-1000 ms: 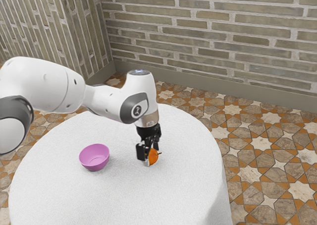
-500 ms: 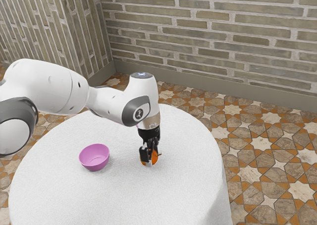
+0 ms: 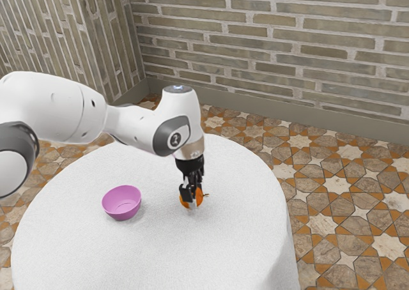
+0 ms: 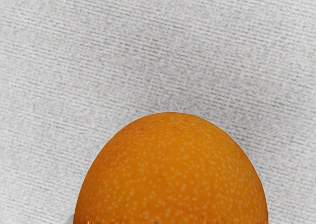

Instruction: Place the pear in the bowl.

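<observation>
Exterior view: the black two-finger gripper (image 3: 193,202) is clamped on the speckled orange pear (image 3: 199,197), its stem toward three o'clock; the round pink bowl (image 3: 121,204) sits on the white cloth-covered table (image 3: 153,255), well apart at nine o'clock from the pear. Wrist view: the pear's rounded side lies close under the hand; white woven cloth beyond.
</observation>
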`<state>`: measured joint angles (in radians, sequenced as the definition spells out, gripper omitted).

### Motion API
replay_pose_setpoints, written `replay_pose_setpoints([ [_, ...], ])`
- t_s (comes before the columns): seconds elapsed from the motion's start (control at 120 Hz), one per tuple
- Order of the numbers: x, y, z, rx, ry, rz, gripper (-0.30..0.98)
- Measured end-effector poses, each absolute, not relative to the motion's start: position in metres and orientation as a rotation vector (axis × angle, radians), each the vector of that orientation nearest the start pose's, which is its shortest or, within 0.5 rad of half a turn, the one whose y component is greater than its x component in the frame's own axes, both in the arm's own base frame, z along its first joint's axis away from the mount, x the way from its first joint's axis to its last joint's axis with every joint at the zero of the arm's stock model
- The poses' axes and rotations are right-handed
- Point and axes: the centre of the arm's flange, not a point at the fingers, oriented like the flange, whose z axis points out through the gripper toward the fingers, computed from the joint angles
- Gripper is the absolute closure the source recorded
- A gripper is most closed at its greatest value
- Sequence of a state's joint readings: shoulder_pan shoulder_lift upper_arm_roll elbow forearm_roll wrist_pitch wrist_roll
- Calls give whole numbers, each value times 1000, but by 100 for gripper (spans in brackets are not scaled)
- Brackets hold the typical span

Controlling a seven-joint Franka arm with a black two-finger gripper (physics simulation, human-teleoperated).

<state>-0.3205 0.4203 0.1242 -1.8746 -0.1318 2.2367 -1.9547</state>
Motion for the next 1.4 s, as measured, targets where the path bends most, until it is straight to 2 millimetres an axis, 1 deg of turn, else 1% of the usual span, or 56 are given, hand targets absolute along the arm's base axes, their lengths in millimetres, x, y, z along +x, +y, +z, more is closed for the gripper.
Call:
replay_pose_setpoints([
  [0.075,608,-119,297,1896,2522,-115,45],
  [0.142,604,-101,309,1851,2541,-117,49],
  [0.233,600,-62,324,1764,2584,-116,53],
  [0.267,595,-46,329,1727,2606,-120,55],
  [0.342,573,-5,336,1638,2665,-140,55],
  [0.4,556,20,338,1582,2706,-156,53],
  [0.467,543,43,338,1529,2743,-170,52],
  [0.525,537,54,338,1502,2762,-178,52],
  [0.575,536,57,337,1497,2770,-183,52],
  [0.683,535,55,331,1507,2779,-196,52],
  [0.85,536,55,317,1518,2798,-214,50],
  [1.008,537,54,316,1521,2801,-206,28],
  [1.167,537,54,317,1517,2803,-197,14],
  [1.2,537,53,321,1519,2796,-190,13],
  [1.233,538,49,330,1533,2777,-177,11],
  [1.3,540,37,366,1615,2689,-122,9],
  [1.35,543,30,396,1702,2591,-73,7],
  [1.4,544,25,421,1807,2479,-30,6],
])
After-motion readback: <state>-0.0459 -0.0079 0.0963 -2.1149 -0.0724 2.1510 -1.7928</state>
